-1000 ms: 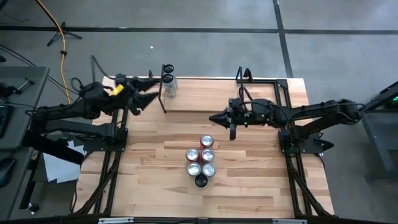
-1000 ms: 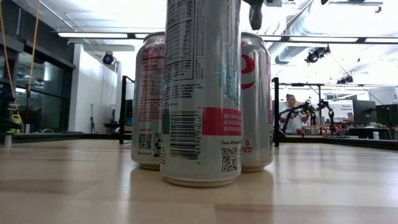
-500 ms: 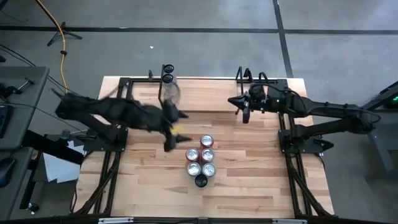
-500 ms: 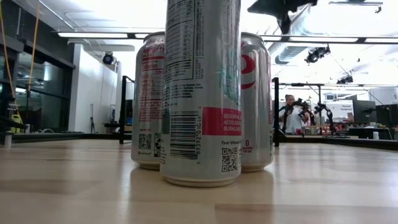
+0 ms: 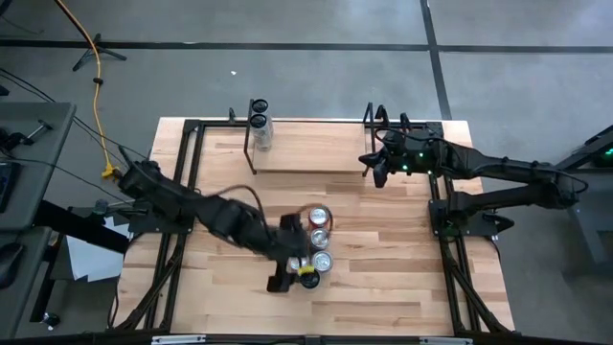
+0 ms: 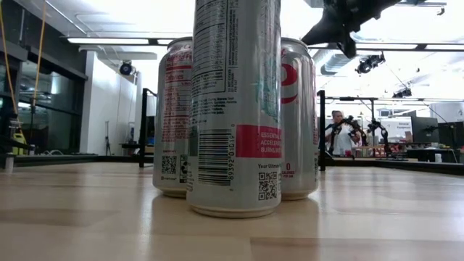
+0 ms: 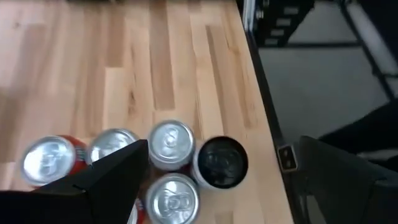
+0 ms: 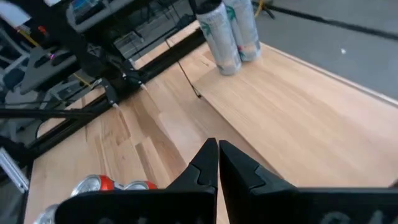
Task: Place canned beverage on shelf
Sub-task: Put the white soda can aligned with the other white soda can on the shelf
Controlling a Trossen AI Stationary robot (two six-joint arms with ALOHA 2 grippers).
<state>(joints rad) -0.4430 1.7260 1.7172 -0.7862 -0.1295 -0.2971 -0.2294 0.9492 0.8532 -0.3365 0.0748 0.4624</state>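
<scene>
Left gripper (image 5: 287, 264), fingers spread wide and holding nothing, hovers over the cluster of cans (image 5: 316, 251); right gripper (image 5: 367, 161), closed empty, waits near the shelf (image 5: 316, 153).

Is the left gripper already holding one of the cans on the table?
No: the left gripper hangs open above the cluster of cans, its fingers not closed on any.

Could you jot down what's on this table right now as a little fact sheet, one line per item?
Shelf: low wooden rack at the table's far side
Cans on shelf: two, at its left end
Cans on table: cluster near the middle, one black-topped
Left gripper: open, over the cluster, holding nothing
Right gripper: shut, empty, by the shelf's right end
Person: far off in the room behind
</scene>
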